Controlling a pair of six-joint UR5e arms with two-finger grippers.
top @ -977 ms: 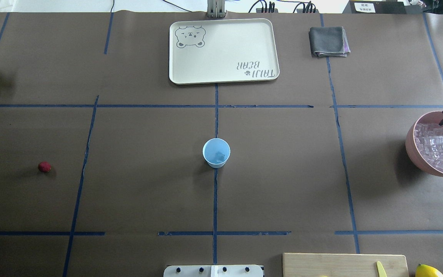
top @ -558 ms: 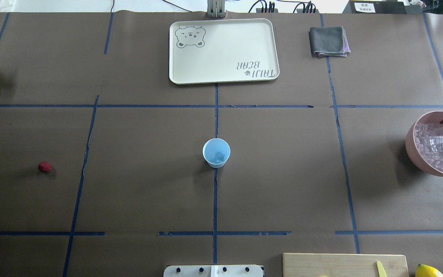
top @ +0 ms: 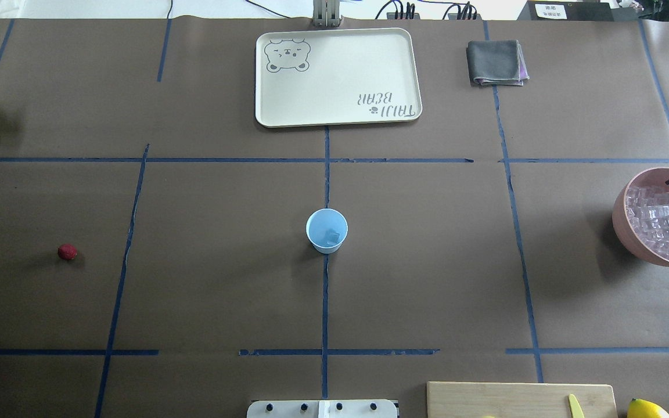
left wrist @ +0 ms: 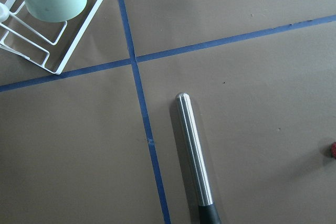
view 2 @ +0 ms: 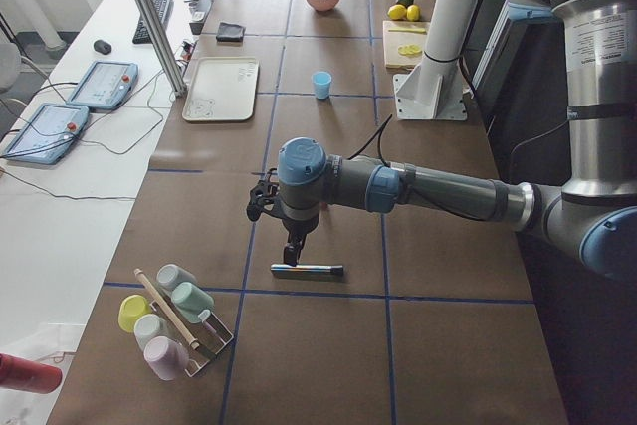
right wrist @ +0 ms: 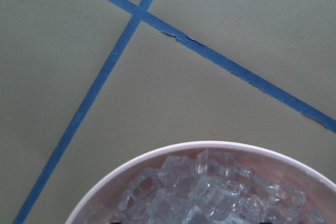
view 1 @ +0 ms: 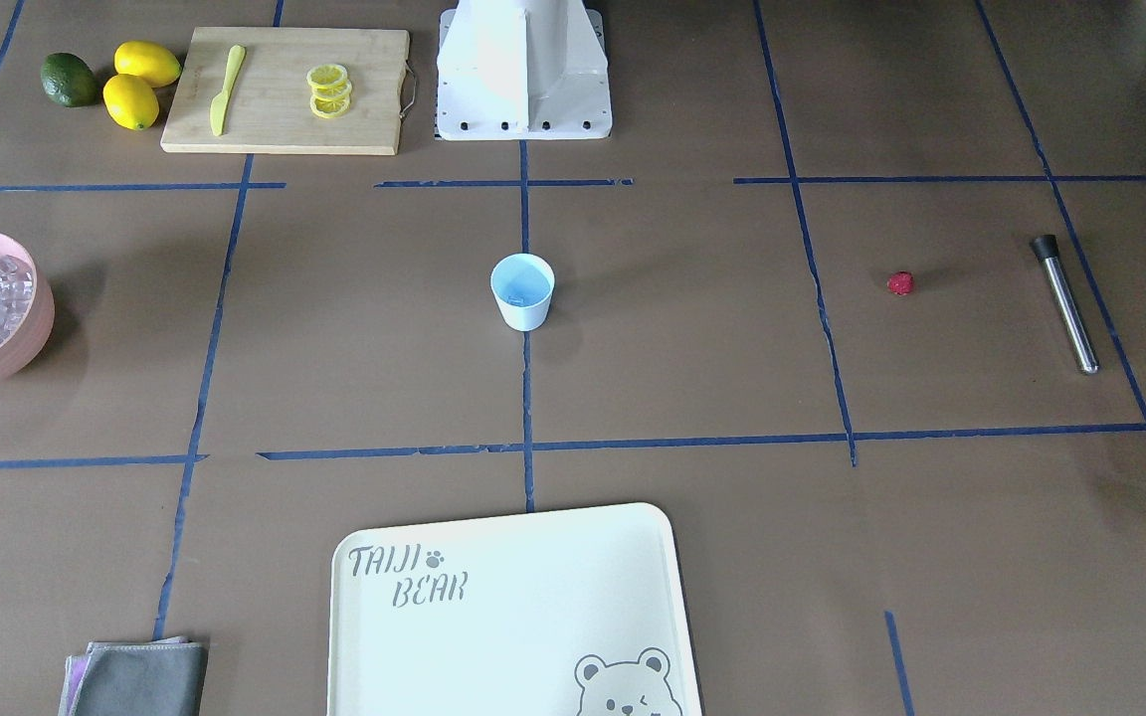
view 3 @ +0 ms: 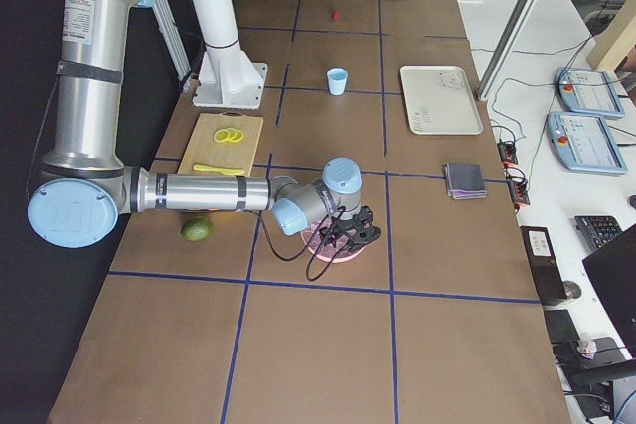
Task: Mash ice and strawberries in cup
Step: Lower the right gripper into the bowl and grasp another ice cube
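The cup [top: 326, 230] stands straight up in the middle of the table, mouth to the sky, and the overhead view shows one ice cube [top: 333, 236] inside it, which the side views do not. Out on the robot's left sits the strawberry [top: 67, 251], and the front view shows the whole metal stick [view 1: 1063, 303] past it, lying flat with its black end toward the robot. The left gripper [view 2: 284, 231] hangs over that stick, wide open, while the right gripper [view 3: 356, 235] hangs fingers apart over the pink bowl [top: 619, 215] of ice [right wrist: 210, 192].
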